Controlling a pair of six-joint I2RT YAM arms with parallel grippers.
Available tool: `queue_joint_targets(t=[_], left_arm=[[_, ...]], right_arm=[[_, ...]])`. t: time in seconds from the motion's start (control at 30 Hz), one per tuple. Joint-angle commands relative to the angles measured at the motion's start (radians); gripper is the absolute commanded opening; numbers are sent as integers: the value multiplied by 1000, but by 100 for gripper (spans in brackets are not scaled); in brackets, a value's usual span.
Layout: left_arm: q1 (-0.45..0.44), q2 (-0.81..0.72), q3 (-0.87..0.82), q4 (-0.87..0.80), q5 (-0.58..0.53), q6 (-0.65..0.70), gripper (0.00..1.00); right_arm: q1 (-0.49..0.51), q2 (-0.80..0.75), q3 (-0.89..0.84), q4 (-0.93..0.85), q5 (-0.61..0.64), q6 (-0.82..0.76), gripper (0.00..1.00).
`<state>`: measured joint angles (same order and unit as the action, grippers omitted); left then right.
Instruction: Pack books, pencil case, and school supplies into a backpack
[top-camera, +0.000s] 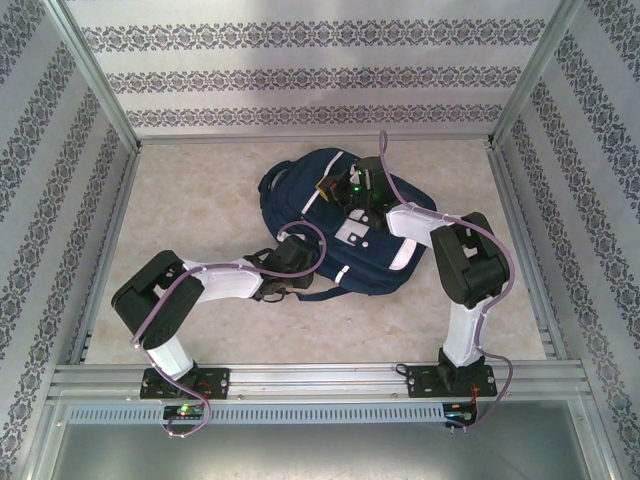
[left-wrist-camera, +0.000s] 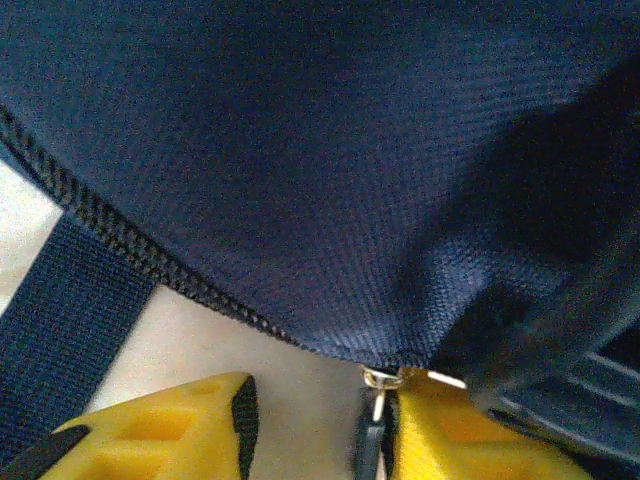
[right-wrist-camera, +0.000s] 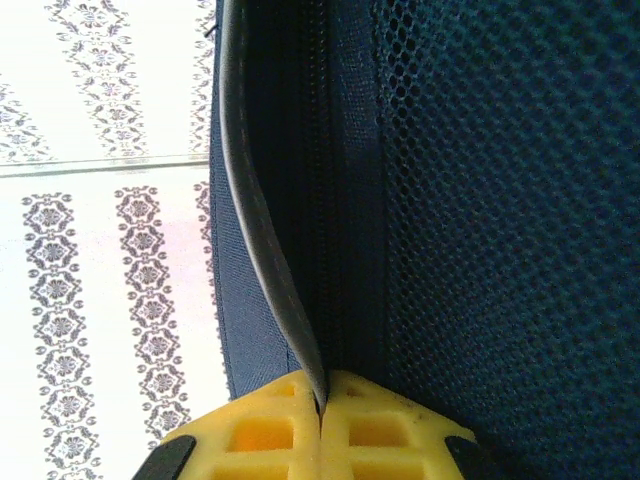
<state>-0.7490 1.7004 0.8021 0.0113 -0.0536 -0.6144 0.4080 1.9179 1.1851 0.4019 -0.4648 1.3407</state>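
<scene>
1. The backpack (top-camera: 300, 188) lies flat on the table (top-camera: 200, 220), near the middle and a little toward the far side.
2. Its inside is hidden in every view, so I cannot tell what it holds.
3. A pale patch (top-camera: 355, 235) and a white stripe (top-camera: 402, 255) show on its near right part.
4. The left arm reaches in from the near left to the near left edge of the backpack.
5. The left gripper (left-wrist-camera: 322, 415) sits low at the bag's stitched hem. Its yellow fingers (left-wrist-camera: 160, 430) are spread, and bare table shows in the gap between them.
6. A zipper pull (left-wrist-camera: 374, 405) hangs from the hem into that gap. It touches the inner face of the finger on the right of the wrist view and stays apart from the other finger.
7. A flat navy strap (left-wrist-camera: 60, 330) lies on the table at the left of that view and runs in under the hem.
8. The right arm bends in from the near right and comes down on the far right part of the backpack.
9. The right gripper (right-wrist-camera: 320, 425) has its fingers pressed together, pinching a thin grey edge strip (right-wrist-camera: 255, 200) of the backpack.
10. A zipper line (right-wrist-camera: 322, 200) runs just beside that strip, with a mesh panel (right-wrist-camera: 520, 200) to its right.
11. The patterned wall (right-wrist-camera: 90, 250) shows past the bag on the left.
</scene>
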Motion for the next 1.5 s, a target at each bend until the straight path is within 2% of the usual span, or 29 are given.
queue_joint_targets(t=[0.0, 0.2, 0.37, 0.4, 0.43, 0.53, 0.63, 0.77, 1.0, 1.07, 1.17, 1.27, 1.37, 1.4, 1.47], left_arm=[[-27, 82, 30, 129, 100, 16, 29], [-28, 71, 32, 112, 98, 44, 10], [-25, 2, 2, 72, 70, 83, 0], [-23, -13, -6, 64, 72, 90, 0], [-19, -23, -11, 57, 76, 95, 0], [-12, -40, -22, 51, 111, 98, 0], [-11, -45, -23, 46, 129, 99, 0], [-8, -49, -28, 52, 146, 96, 0], [2, -51, -23, 78, 208, 79, 0], [2, -53, -25, 88, 231, 73, 0], [2, -59, -33, 101, 251, 63, 0], [2, -65, -39, 96, 255, 67, 0], [2, -73, -42, 88, 263, 70, 0], [2, -74, -41, 87, 265, 70, 0], [2, -76, -41, 85, 270, 70, 0]], right_arm=[[-24, 27, -27, 18, 18, 17, 0], [-31, 20, -30, 2, 3, -11, 0], [-46, -43, -3, -195, 42, -184, 0], [-48, -59, 13, -274, 64, -240, 3], [-50, -71, 37, -364, 89, -299, 15], [-46, -109, 111, -588, 190, -459, 41], [-42, -180, 125, -707, 308, -554, 53], [-52, -278, 118, -802, 363, -625, 57], [28, -542, -113, -791, 272, -605, 57], [74, -631, -205, -806, 295, -618, 62], [142, -773, -314, -861, 396, -658, 65], [204, -914, -415, -912, 545, -658, 72], [183, -1045, -538, -918, 547, -527, 56], [168, -1079, -574, -910, 525, -496, 46], [119, -1157, -654, -881, 469, -444, 11]])
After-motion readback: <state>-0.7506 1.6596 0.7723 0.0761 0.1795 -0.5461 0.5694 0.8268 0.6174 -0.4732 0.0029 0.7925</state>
